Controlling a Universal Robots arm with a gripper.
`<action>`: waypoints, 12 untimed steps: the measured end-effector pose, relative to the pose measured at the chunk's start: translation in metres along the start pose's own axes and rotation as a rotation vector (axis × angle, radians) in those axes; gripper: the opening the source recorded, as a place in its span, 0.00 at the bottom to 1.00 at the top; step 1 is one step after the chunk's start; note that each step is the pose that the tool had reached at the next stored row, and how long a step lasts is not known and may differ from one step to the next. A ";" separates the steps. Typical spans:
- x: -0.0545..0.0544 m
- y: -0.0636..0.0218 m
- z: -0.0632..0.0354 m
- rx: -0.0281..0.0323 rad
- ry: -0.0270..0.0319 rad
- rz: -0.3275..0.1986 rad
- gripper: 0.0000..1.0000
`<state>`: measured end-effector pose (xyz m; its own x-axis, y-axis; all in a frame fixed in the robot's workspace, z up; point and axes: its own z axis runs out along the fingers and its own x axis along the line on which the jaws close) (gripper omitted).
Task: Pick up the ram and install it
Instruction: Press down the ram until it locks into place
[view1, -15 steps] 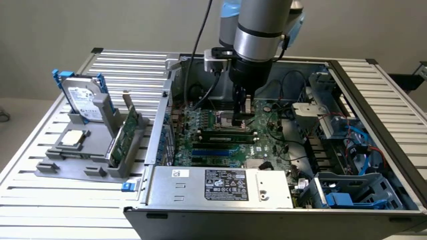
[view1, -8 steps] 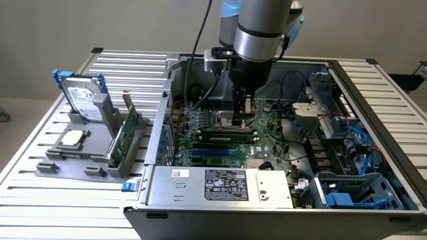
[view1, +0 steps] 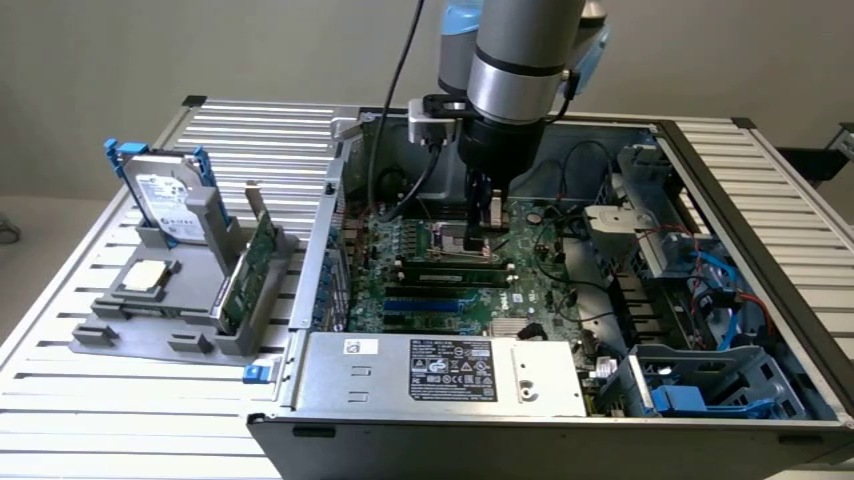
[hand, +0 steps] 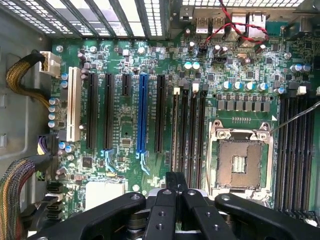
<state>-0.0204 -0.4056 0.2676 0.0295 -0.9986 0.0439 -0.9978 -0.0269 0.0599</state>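
Note:
The ram (view1: 447, 266) is a slim dark green stick standing on edge in one of the black memory slots of the motherboard (view1: 534, 300), inside the open computer case. In the wrist view the ram (hand: 175, 132) shows edge-on as a thin strip in the slot in line with my fingertips. My gripper (view1: 483, 238) points straight down over one end of the slots, close above the board. In the wrist view the gripper (hand: 175, 184) has its black fingers pressed together, and I see nothing between them.
The bare CPU socket (hand: 240, 162) lies beside the memory slots. Cables and drive cages fill the case at the exterior view's right. A grey holder (view1: 147, 335) at the exterior view's left carries a silver hard drive (view1: 167, 205) and a green expansion card (view1: 256, 268). The power supply (view1: 441, 370) sits along the case front.

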 end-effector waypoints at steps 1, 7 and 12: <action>0.000 0.0000 0.0000 0.0001 -0.0011 0.000 0.11; 0.000 0.0000 0.0000 -0.0013 -0.0038 0.032 0.11; 0.000 0.0000 0.0000 -0.0048 -0.0087 0.113 0.11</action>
<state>-0.0204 -0.4056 0.2677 -0.0835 -0.9956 0.0419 -0.9945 0.0859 0.0598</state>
